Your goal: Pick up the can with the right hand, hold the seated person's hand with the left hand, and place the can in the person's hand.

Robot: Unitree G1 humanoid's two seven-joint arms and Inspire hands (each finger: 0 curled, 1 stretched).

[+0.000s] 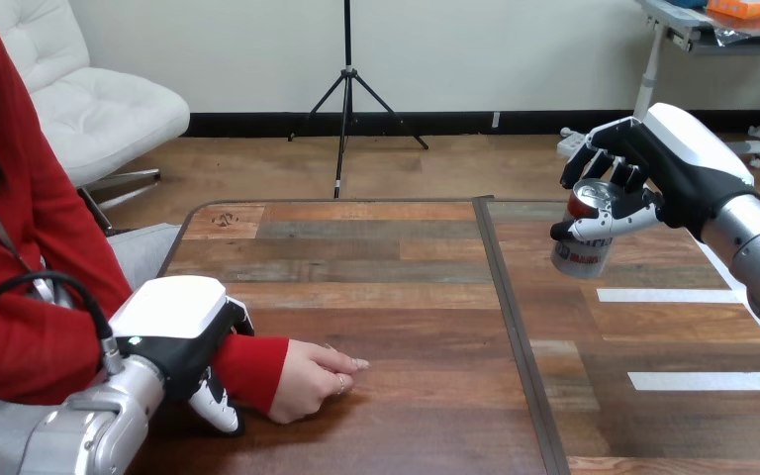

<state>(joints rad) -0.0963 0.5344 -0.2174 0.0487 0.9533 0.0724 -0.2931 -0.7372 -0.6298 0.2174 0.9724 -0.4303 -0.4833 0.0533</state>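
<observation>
Silver cylindrical metal can (584,242) with a red upper band hangs in the air, tilted, above the right half of the brown wooden plank table (386,257), well apart from the person. The robot's right hand (653,163) grasps it from the right side, fingers and thumb curled round its upper part. At the near left, the left hand (180,332) lies over the person's red-sleeved wrist (252,364), thumb and fingers wrapped down either side of it. The person's hand (312,381) rests on the tabletop, loosely curled.
</observation>
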